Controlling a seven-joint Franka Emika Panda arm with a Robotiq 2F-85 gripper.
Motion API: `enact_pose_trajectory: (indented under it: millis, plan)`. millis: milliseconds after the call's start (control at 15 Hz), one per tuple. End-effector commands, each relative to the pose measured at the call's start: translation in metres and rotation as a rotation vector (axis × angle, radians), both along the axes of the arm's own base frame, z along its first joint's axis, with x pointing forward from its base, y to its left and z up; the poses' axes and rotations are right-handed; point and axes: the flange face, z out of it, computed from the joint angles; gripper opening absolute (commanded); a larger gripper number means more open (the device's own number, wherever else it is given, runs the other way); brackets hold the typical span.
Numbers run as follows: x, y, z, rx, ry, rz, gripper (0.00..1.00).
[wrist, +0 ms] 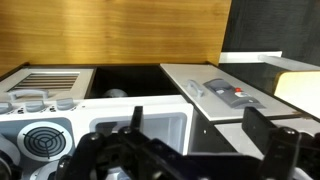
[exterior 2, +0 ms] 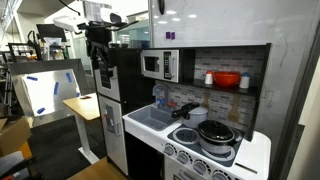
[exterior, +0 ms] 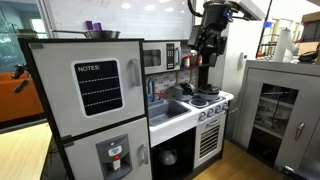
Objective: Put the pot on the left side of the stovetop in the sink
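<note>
The toy kitchen's stovetop (exterior 2: 205,140) carries a dark lidded pot (exterior 2: 215,132), with a smaller pan (exterior 2: 188,110) behind it. In an exterior view the cookware (exterior: 203,92) sits on the stovetop (exterior: 210,100), to the right of the sink (exterior: 168,108). The sink (exterior 2: 150,118) is a grey basin. My gripper (exterior: 207,48) hangs high above the sink, apart from the pot, and also shows in an exterior view (exterior 2: 101,55). In the wrist view the gripper (wrist: 200,122) is open and empty over a grey basin (wrist: 150,125). The pot is partly seen there.
A toy fridge (exterior: 95,100) with a metal frying pan (exterior: 100,35) on top stands beside the sink. A microwave (exterior 2: 158,65) and a shelf with a red bowl (exterior 2: 226,79) hang above the counter. A faucet (exterior: 152,90) rises behind the sink. A cabinet (exterior: 280,105) stands nearby.
</note>
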Motion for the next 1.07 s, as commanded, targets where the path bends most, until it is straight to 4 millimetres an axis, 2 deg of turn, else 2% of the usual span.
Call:
enact_pose_trajectory:
  millis: [0, 733, 933, 1000]
  plan:
    - [0.013, -0.012, -0.009, -0.016, -0.056, -0.017, 1.0]
    - [0.039, -0.056, -0.035, -0.057, -0.148, -0.132, 1.0]
    - [0.044, -0.061, -0.032, -0.049, -0.154, -0.146, 1.0]
    - [0.038, -0.057, -0.036, -0.063, -0.143, -0.152, 1.0]
